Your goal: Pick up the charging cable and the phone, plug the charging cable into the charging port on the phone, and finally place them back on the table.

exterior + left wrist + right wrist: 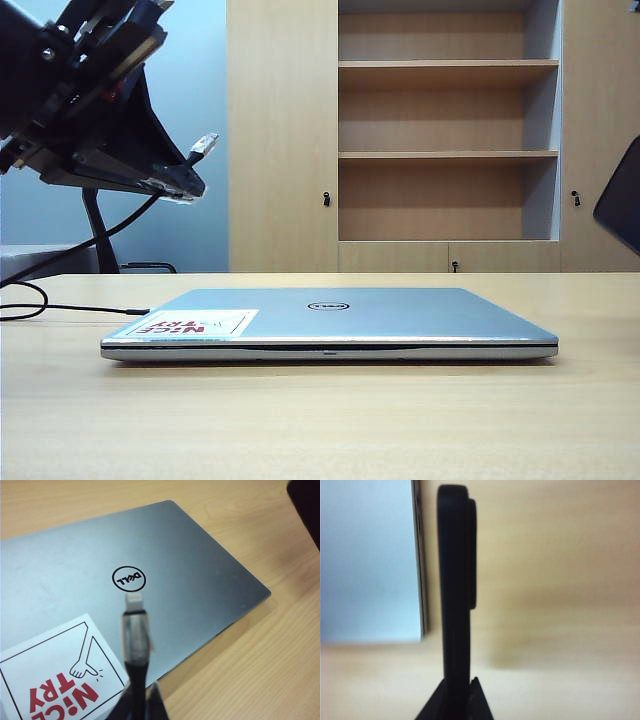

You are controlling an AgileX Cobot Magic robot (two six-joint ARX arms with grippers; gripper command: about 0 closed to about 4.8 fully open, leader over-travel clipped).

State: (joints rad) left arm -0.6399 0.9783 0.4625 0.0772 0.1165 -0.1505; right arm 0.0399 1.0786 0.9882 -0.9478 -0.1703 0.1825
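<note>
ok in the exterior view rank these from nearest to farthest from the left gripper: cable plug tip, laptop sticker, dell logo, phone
1. Plug tip of the charging cable, sticking out of the left gripper, upper left.
2. Sticker, laptop lid's left corner.
3. Dell logo, lid centre.
4. Phone, far right edge, in the right gripper.

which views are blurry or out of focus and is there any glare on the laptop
Exterior view: sharp on the laptop, and the left gripper holding the charging cable is dark against the wall. Left wrist view: the cable plug is soft, the lid's logo crisp, only mild sheen. Right wrist view: blurred throughout, the phone in the right gripper a dark silhouette.
</note>
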